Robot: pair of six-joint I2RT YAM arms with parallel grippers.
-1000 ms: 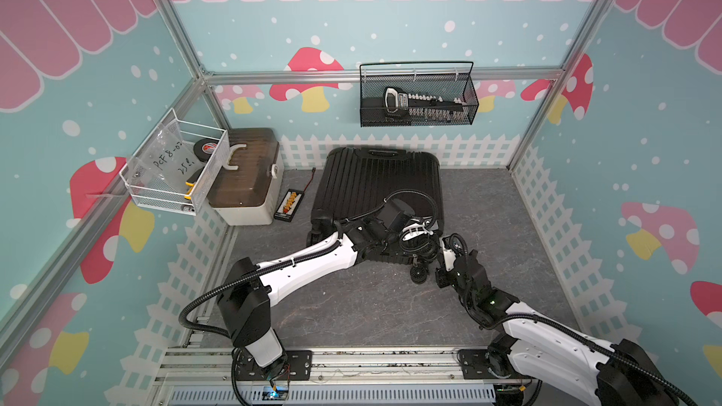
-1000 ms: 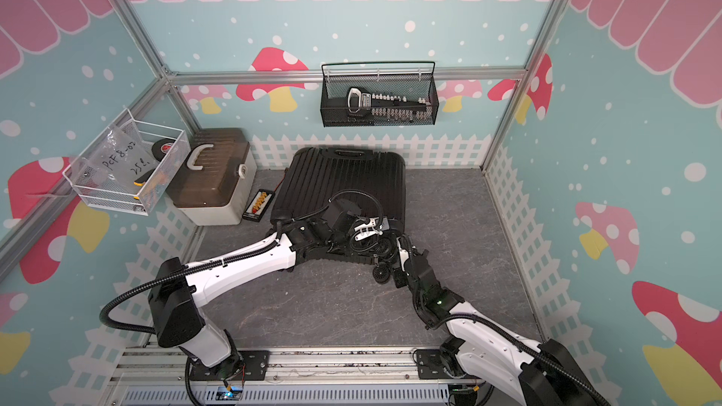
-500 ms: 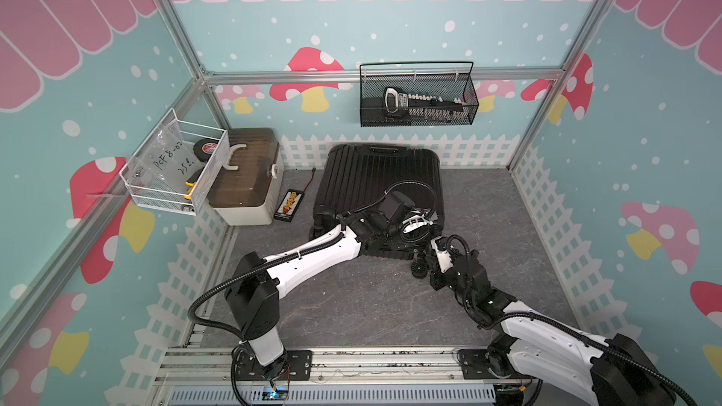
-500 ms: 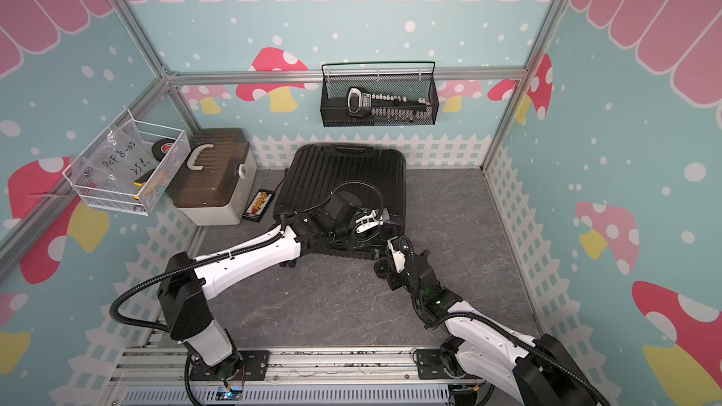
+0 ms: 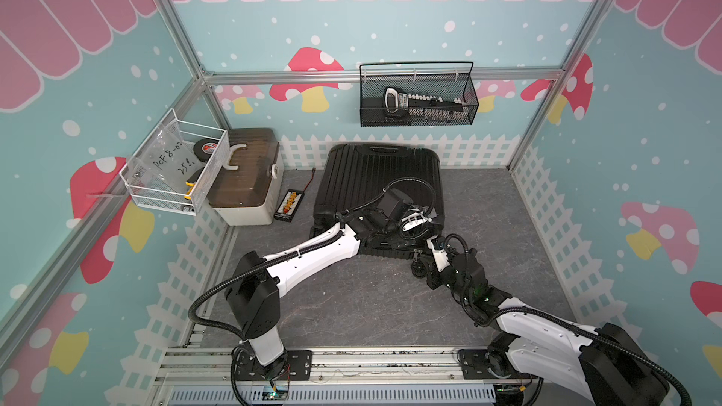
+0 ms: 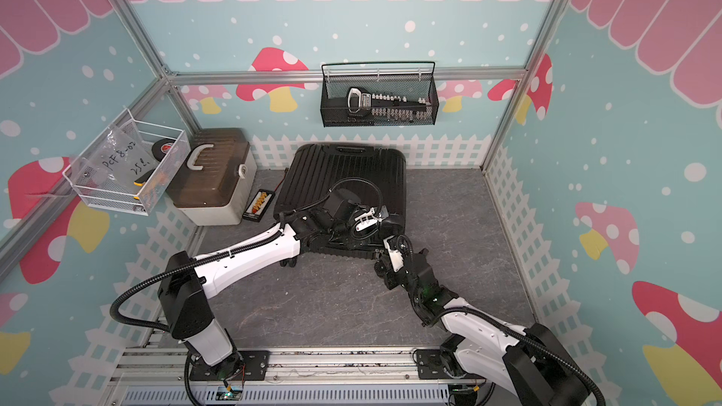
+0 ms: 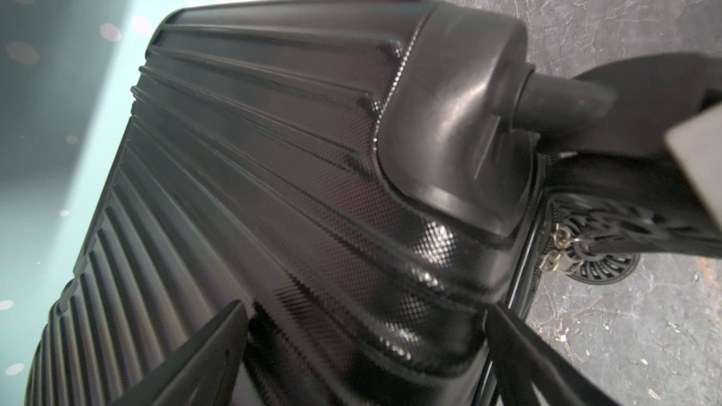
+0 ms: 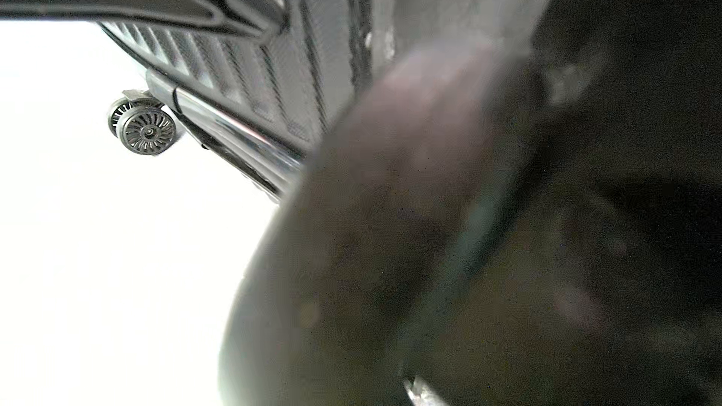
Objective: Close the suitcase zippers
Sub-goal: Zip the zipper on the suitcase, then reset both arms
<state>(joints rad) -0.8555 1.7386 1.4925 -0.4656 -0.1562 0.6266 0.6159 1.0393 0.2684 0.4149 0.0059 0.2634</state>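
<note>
The released left hand (image 7: 365, 308) is steadying the ribbed black hard-shell suitcase (image 5: 375, 173) as the clenched right hand (image 5: 424, 257) is working its thin black zippers (image 7: 558, 251), likely needing a steady seam-following pull.

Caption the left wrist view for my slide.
Open left end effector over the ribbed black suitcase corner, zipper pulls nearby.

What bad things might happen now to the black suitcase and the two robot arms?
1. The right jaws are shut next to the zipper pulls, right by a wheel; they might slip off or snag on it.
2. The left jaws stand wide open around the suitcase corner without squeezing it, so a hard tug may slide the whole case.
</note>
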